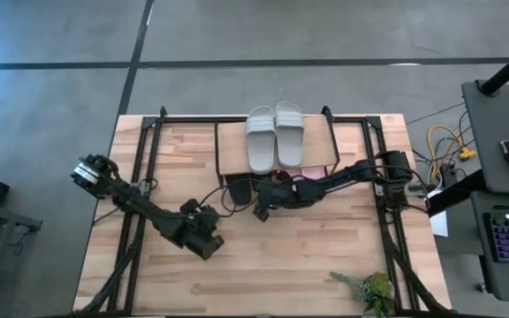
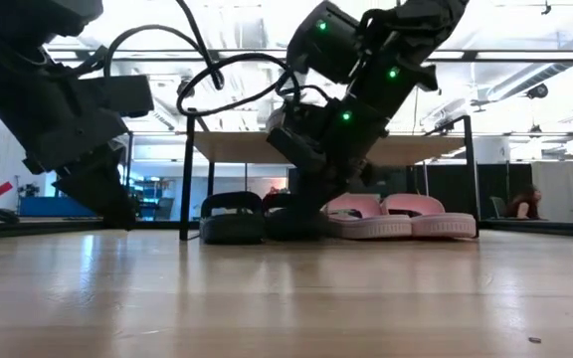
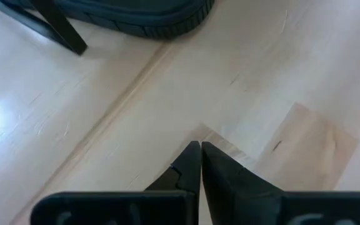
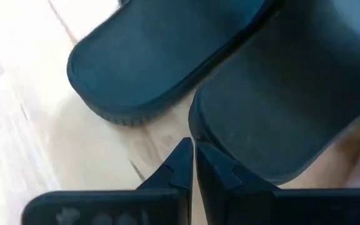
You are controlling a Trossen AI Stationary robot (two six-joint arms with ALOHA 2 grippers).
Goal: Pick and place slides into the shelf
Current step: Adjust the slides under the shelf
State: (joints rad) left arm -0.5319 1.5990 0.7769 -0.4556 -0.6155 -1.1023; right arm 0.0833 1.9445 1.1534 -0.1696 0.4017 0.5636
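A pale grey-green pair of slides lies on the shelf's wooden top. A pink pair rests on the table under the shelf, on its right side. Left of them, at the shelf's front, two black slides lie side by side, soles on the table. My right gripper is shut and slants down, its tips at the near rounded end of the right-hand black slide. My left gripper is shut with nothing in it, just above bare table, nearer and to the left. My right gripper's shut fingertips stand at the rounded near end of one black slide, slanting down from the table's right. I cannot tell whether they touch it. The slide lies flat on the table.
A large black metal frame runs along the table's left, right and far sides. A small green plant lies near the front right corner. A thin black shelf leg stands beside the left black slide. Bare wood spreads across the table's near half.
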